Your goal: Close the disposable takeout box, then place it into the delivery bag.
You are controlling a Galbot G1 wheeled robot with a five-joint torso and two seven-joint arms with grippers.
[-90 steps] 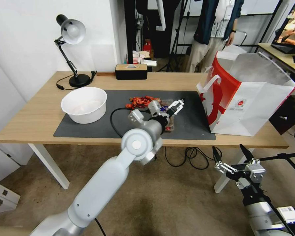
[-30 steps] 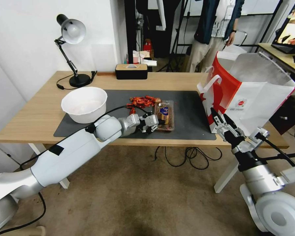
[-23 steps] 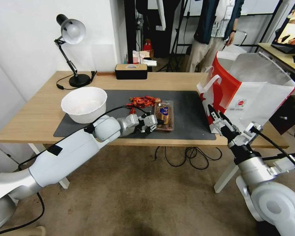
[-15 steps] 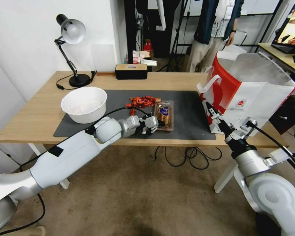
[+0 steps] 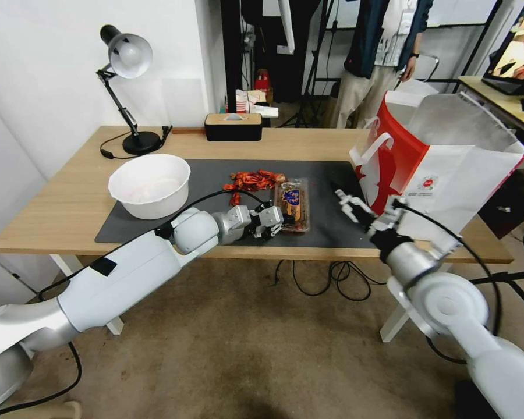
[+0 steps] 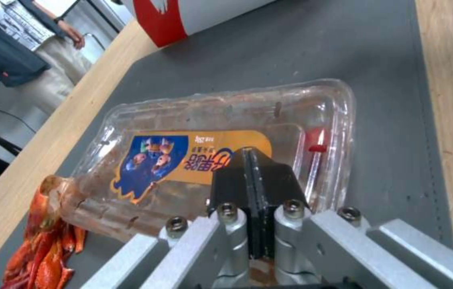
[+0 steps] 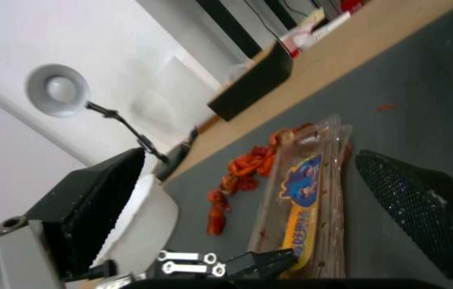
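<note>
At the far left of the wooden desk (image 5: 70,192) I see the grey desk lamp (image 5: 125,58), then the large white bowl (image 5: 150,185) sitting on the dark grey mat (image 5: 326,174). My left gripper (image 5: 272,219) rests on the near end of the disposable takeout box (image 5: 291,203), fingers pressed together against its closed, labelled lid. The box lies flat at the mat's middle, with loose red food scraps (image 5: 250,179) to its left, toward the back. To its right my right gripper (image 5: 350,205) hovers low over the mat, fingers spread apart and facing the box. The delivery bag (image 5: 442,174) stands upright and open at the desk's right end.
</note>
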